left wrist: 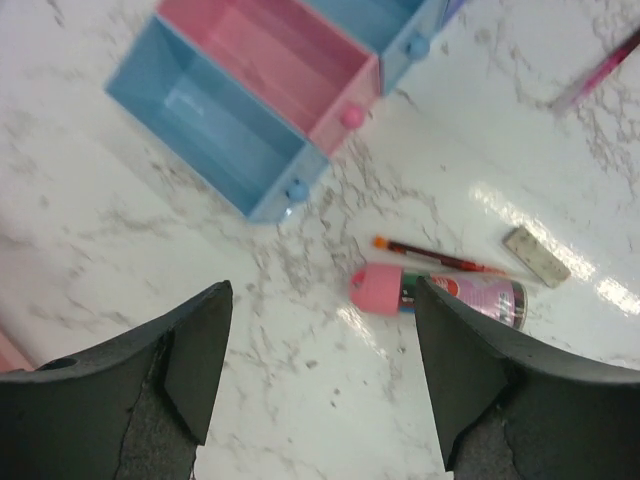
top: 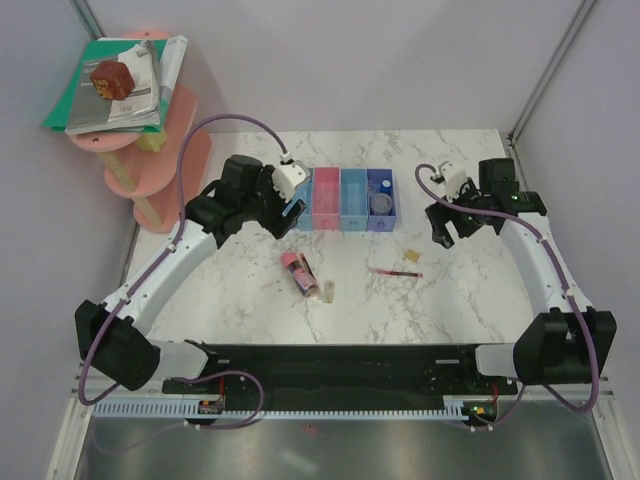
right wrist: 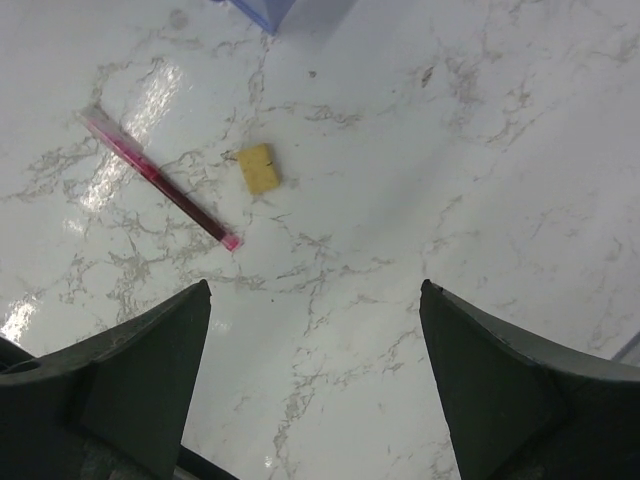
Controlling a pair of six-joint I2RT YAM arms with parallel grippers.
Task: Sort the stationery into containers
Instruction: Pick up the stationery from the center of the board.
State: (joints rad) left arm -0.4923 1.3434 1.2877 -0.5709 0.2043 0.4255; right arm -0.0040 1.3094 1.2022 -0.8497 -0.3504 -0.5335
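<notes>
The left gripper (left wrist: 318,300) is hanging released, the pink-capped dark plastic tube (left wrist: 440,295) lying right of centre. The right gripper (right wrist: 315,290) is gaping empty below the thin red pen (right wrist: 160,180) at upper left.

no word, number or brand can be read anywhere. the dark tube with a pink cap (left wrist: 445,296) wears a pink and green printed label, but its print is too blurred to read. the covers of the stacked books and papers (top: 125,108) show too small to read.

The left arm (top: 235,200) hides most of the leftmost light-blue tray (top: 304,216).
</notes>
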